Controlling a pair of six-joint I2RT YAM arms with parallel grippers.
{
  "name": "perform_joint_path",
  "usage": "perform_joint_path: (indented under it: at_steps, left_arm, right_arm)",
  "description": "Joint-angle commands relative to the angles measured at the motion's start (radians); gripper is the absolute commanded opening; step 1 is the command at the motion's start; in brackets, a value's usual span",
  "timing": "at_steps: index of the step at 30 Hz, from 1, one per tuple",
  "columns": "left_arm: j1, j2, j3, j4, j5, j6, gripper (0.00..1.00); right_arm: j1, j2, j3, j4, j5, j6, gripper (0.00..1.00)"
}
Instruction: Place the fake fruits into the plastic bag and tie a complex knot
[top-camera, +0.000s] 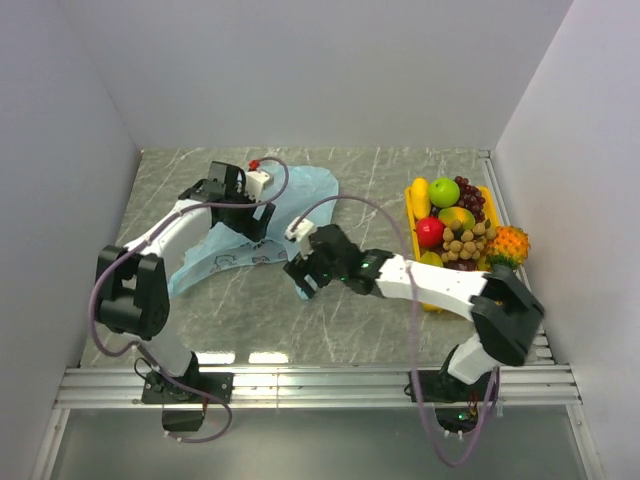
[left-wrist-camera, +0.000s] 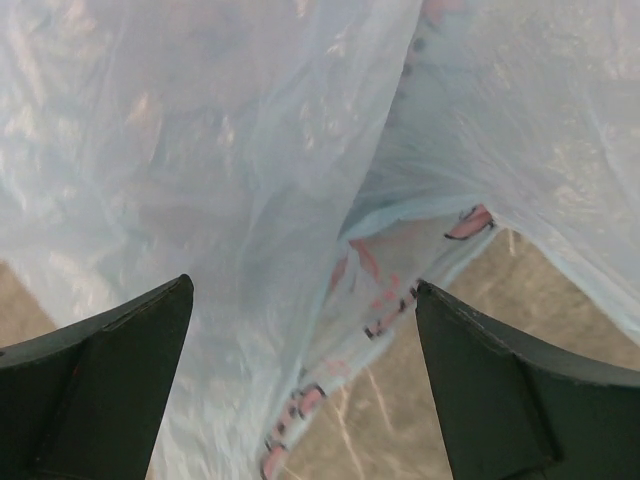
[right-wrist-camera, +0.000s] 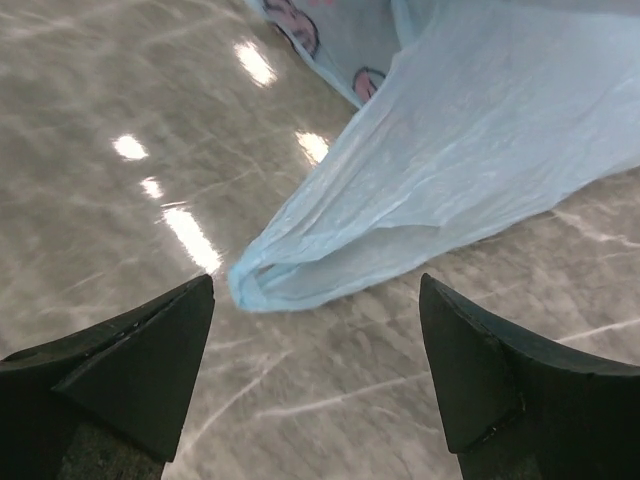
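Observation:
The plastic bag (top-camera: 300, 195) lies flat and crumpled on the table, light blue with pink cartoon print. My left gripper (top-camera: 258, 232) is open right over it. In the left wrist view the bag (left-wrist-camera: 200, 150) fills the frame and a printed fold lies between the open fingers of that gripper (left-wrist-camera: 304, 285). My right gripper (top-camera: 300, 283) is open and empty, low over the table at the bag's near right corner. In the right wrist view a handle loop (right-wrist-camera: 262, 283) lies just ahead of that gripper (right-wrist-camera: 317, 280). The fake fruits (top-camera: 452, 225) are piled in a tray. No knot is in view.
A yellow tray (top-camera: 410, 222) at the right holds a green apple (top-camera: 444, 191), a red apple (top-camera: 430, 232), a banana (top-camera: 419, 197), grapes (top-camera: 472, 195) and more. An orange spiky fruit (top-camera: 511, 243) sits at its right edge. White walls close in three sides.

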Motion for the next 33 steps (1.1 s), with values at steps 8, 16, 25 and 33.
perform_joint_path:
  at_steps: [8,16,25,33]
  left_arm:
    - [0.112,-0.268,-0.114,-0.158,-0.156,-0.123,0.99]
    - [0.163,-0.479,-0.355,-0.169,-0.048,0.07,0.99]
    - [0.299,-0.368,-0.481,-0.063,-0.148,0.291,0.7]
    - [0.353,-0.446,-0.442,-0.331,0.081,0.49,0.0]
  right_arm:
    - [0.108,0.323,0.254,-0.096,0.327,0.124,0.93]
    - [0.051,0.437,0.328,-0.199,0.266,0.13,0.65]
    - [-0.109,0.391,0.359,-0.334,-0.049,0.073,0.0]
    - [-0.393,0.256,0.444,-0.403,-0.237,-0.183,0.0]
